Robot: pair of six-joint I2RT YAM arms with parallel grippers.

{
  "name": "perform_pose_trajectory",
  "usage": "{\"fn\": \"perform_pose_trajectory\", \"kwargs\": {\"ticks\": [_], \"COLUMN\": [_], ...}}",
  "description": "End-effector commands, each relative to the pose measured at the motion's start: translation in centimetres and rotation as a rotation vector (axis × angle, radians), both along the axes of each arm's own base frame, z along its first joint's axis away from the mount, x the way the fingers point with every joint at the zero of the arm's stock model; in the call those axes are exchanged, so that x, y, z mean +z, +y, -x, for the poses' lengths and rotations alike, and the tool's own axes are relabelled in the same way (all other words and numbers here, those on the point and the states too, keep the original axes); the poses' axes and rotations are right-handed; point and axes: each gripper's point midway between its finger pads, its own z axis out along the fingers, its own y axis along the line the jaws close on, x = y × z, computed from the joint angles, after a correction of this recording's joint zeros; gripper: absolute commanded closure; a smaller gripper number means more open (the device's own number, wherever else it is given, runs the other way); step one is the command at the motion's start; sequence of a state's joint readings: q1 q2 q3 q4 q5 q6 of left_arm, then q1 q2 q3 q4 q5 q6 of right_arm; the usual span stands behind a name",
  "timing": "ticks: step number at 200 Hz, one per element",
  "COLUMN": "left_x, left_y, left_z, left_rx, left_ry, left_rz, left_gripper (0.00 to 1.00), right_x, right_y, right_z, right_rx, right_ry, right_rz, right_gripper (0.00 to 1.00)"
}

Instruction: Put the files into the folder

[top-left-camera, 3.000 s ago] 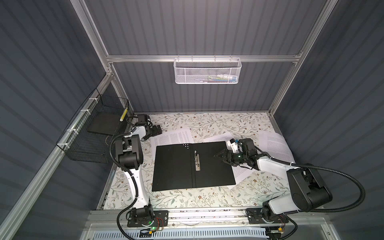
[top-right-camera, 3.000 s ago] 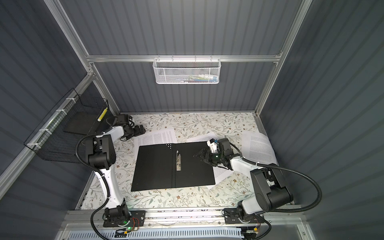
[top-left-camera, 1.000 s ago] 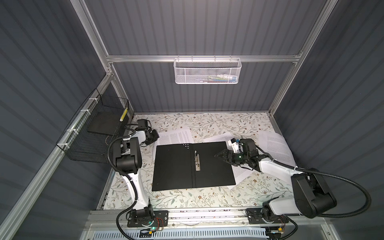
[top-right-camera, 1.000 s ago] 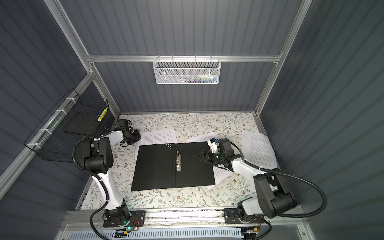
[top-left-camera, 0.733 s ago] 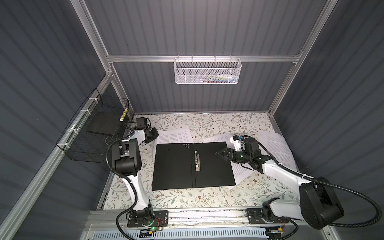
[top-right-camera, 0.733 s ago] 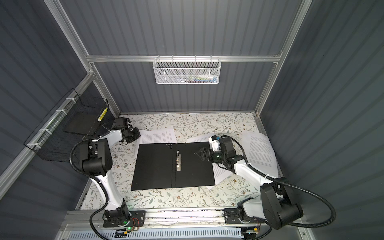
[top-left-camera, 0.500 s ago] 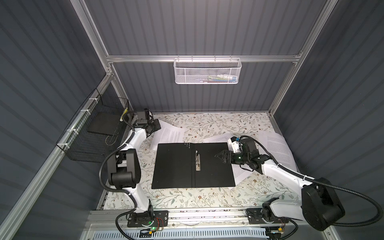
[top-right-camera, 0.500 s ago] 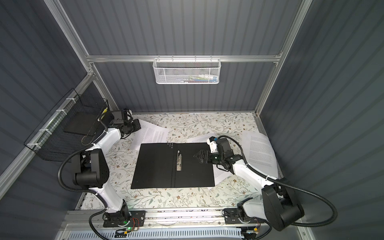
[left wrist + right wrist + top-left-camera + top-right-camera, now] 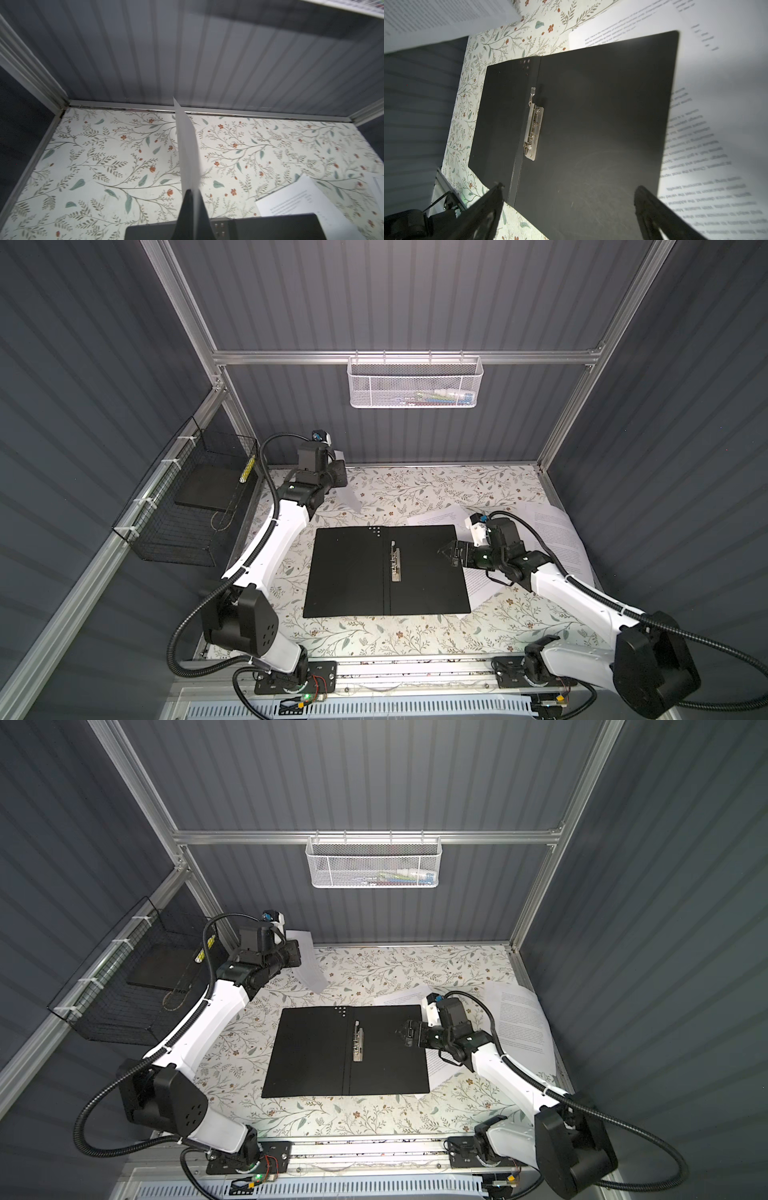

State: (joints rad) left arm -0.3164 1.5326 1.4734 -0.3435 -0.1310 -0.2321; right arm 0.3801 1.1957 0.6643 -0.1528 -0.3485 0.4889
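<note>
We see the folder [image 9: 349, 572] lying open and flat at the centre of the flowered table [image 9: 415, 489], black inside up, its metal clip [image 9: 395, 562] along the spine. Our left gripper [image 9: 338, 473] is at about 10 o'clock, near the back wall, its fingers pressed together on one sheet [image 9: 348, 497] held up on edge. We cannot tell whether its lower corner touches the table. In the left wrist view this sheet [image 9: 188, 149] runs edge-on out of the closed fingers [image 9: 184, 214]. Our right gripper [image 9: 446, 551] hovers over the folder's 3 o'clock edge, fingers well apart, nothing between them. The other sheets [image 9: 557, 539] lie at 3 o'clock, one of them [image 9: 478, 589] partly under the folder's right half.
</note>
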Motion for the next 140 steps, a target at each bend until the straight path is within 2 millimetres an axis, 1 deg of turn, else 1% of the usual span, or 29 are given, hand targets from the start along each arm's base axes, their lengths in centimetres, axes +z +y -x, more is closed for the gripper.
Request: {"fn": "perform_pose_trajectory", "kwargs": {"ticks": [1, 6, 11, 30, 45, 60, 63, 77, 92, 101, 111, 127, 140], "left_x": [0.8, 0.9, 0.9, 1.1, 1.6, 2.4, 2.6, 3.1, 3.8, 4.0, 4.1, 3.6, 2.6], "left_y": [-4.5, -5.4, -6.3, -10.6, -14.0, -17.8, -18.6, -21.7, -24.4, -25.3, -25.5, -24.2, -22.8], "left_z": [2.0, 2.3, 2.5, 3.1, 3.8, 5.0, 5.3, 6.6, 7.9, 8.5, 8.7, 8.1, 7.6], "left_rx": [-0.089, -0.102, -0.112, -0.194, -0.253, -0.339, -0.355, -0.409, -0.457, -0.469, -0.459, -0.385, -0.312], "left_ry": [0.027, 0.032, 0.04, 0.072, 0.086, 0.085, 0.086, 0.089, 0.091, 0.088, 0.085, 0.074, 0.071], "left_rz": [0.098, 0.12, 0.143, 0.222, 0.245, 0.275, 0.277, 0.276, 0.289, 0.295, 0.294, 0.269, 0.226], "left_gripper": [1.0, 1.0, 1.0, 1.0, 1.0, 1.0, 1.0, 1.0, 1.0, 1.0, 1.0, 1.0, 1.0], "right_x": [0.8, 1.0, 1.0, 1.0, 1.2, 0.8, 1.5, 1.6, 1.6, 1.7, 2.1, 2.5, 2.7], "right_y": [-1.5, -1.3, -1.6, -3.0, -4.2, -5.2, -5.5, -6.3, -7.4, -7.8, -8.0, -8.0, -8.1], "right_z": [-0.7, -0.5, -0.5, -0.9, -1.1, -1.2, -1.2, -1.2, -1.3, -1.3, -1.3, -1.2, -1.2], "right_rx": [-0.056, -0.044, -0.054, -0.115, -0.165, -0.212, -0.219, -0.254, -0.295, -0.311, -0.313, -0.304, -0.308], "right_ry": [-0.012, 0.001, 0.006, 0.02, 0.023, 0.042, 0.019, 0.021, 0.03, 0.026, 0.018, 0.007, 0.003], "right_rz": [0.011, -0.012, -0.019, -0.024, -0.031, -0.037, -0.046, -0.053, -0.061, -0.075, -0.093, -0.098, -0.092], "right_gripper": [0.01, 0.01, 0.01, 0.01, 0.01, 0.01, 0.01, 0.01, 0.01, 0.01, 0.01, 0.01, 0.01]}}
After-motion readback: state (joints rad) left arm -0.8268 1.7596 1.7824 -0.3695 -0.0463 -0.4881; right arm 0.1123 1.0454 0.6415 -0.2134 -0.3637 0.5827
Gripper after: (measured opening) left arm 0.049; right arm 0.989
